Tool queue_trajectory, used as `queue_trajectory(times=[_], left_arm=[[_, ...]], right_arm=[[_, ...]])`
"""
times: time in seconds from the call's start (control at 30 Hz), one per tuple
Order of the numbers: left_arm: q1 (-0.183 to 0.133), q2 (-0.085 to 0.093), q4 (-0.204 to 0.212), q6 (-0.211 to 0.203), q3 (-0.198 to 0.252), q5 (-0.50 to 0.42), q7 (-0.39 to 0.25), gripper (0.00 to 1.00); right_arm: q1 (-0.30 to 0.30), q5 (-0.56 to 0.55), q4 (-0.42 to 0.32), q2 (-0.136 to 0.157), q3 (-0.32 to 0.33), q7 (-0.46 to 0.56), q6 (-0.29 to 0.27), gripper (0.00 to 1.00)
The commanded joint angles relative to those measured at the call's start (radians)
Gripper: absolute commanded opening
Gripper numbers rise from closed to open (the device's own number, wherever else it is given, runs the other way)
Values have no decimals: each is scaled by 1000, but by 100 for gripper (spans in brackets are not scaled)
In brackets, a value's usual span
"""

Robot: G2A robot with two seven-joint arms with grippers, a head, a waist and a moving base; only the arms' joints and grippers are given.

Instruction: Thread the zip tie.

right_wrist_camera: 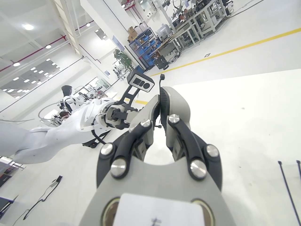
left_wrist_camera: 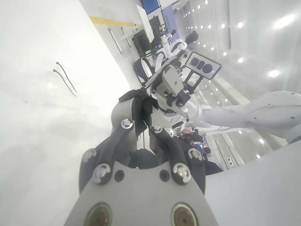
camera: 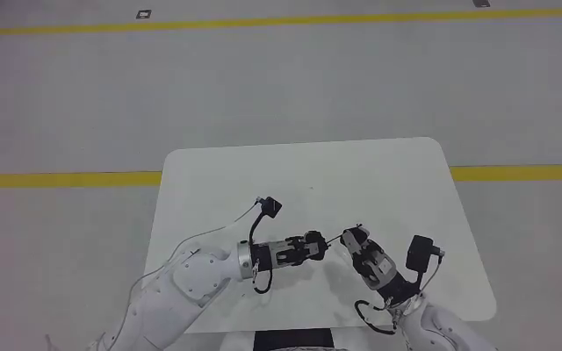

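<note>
A thin black zip tie spans the short gap between the two grippers above the front of the white table. My right gripper is shut on the zip tie, whose head sticks out past the fingertips. In the top view the right gripper is to the right of the left gripper, and their tips nearly meet. My left gripper has its black pads pressed together on a second zip tie, with the strap running back between its fingers. Just beyond it is the right gripper.
Two spare zip ties lie side by side on the table, and the spare zip ties are also near the right wrist. A black camera mount stands off the left wrist. The table's far half is bare surface.
</note>
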Motion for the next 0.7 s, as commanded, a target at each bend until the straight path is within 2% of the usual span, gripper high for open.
queue_trajectory(times=[0.0,0.4,0.67], left_arm=[[0,1,2,0,-1,0,2,0],[11,7,6,0,-7,54,48,0],[10,8,5,0,-6,59,48,0]], right_arm=[[0,-2,3,1,2,-10,0,0],[-47,-38,-24,12,45,-35,1,0],[-47,-45,-22,13,48,-31,4,0]])
